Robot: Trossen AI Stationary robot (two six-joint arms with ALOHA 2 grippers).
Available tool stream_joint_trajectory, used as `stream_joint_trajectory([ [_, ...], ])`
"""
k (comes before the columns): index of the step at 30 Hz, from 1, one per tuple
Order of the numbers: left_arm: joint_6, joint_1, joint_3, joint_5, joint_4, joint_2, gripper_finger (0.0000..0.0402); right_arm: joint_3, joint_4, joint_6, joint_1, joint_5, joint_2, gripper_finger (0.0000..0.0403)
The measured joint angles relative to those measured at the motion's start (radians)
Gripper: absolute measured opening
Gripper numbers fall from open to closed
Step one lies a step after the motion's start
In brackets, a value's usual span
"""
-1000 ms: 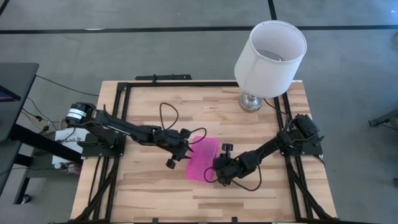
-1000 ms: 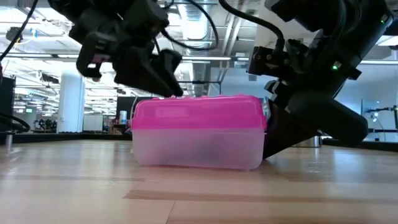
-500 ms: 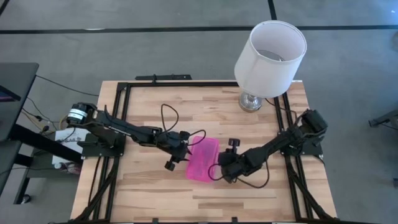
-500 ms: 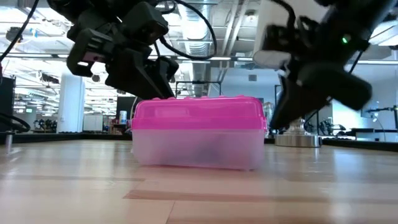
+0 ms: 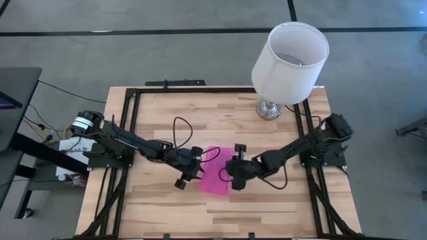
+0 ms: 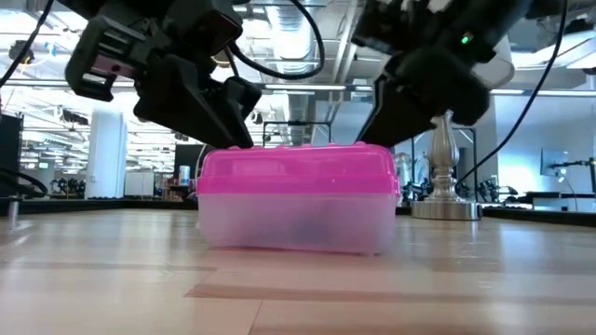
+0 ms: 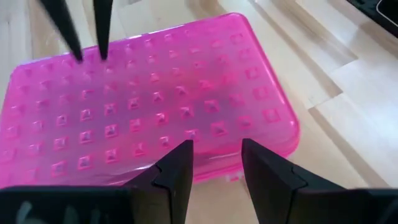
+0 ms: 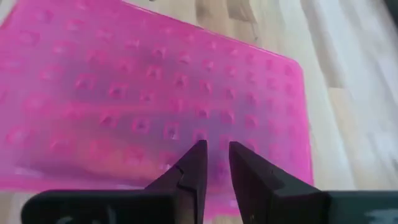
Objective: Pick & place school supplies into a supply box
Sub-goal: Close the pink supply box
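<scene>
Fingers of your left gripper [image 7: 214, 165] stood a little apart, with a plain gap between them and nothing in it; they hung just over one long edge of the supply box [image 5: 217, 173]. Fingers of your right gripper [image 8: 214, 165] stood closer together, only a narrow slit between them, and they too held nothing, poised low over the pink lid at the opposite side of the box.

That box lay flat on the table [image 5: 267, 147], about midway across it and well in front of the white lamp [image 5: 289, 57]. Its studded pink lid was down and sat level on the clear lower half, as the low view showed. No pens, pencils or scissors could be seen anywhere on the table, and whether any lay inside the box could not be told through the frosted wall.

You had one arm on each side of the box, so my reading is that both were placed to steady or press the lid, or to work its catch, not to carry a supply.

No brand, label or readable writing showed on the box, the lamp or the arms.
</scene>
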Motion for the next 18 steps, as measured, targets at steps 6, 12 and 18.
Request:
stream_joint_trajectory([
  [6, -0.02, -0.029, -0.001, -0.008, 0.018, 0.023, 0.0132, 0.002, 0.0, 0.004, -0.023, -0.003, 0.024, 0.0063],
  [12, -0.023, -0.03, 0.003, 0.035, 0.139, 0.112, 0.0132, 0.005, 0.008, -0.016, -0.043, -0.017, 0.044, 0.0063],
  [18, -0.025, -0.031, 0.003, 0.032, 0.15, 0.12, 0.0132, 0.003, 0.037, -0.087, -0.065, -0.035, 0.06, 0.0063],
])
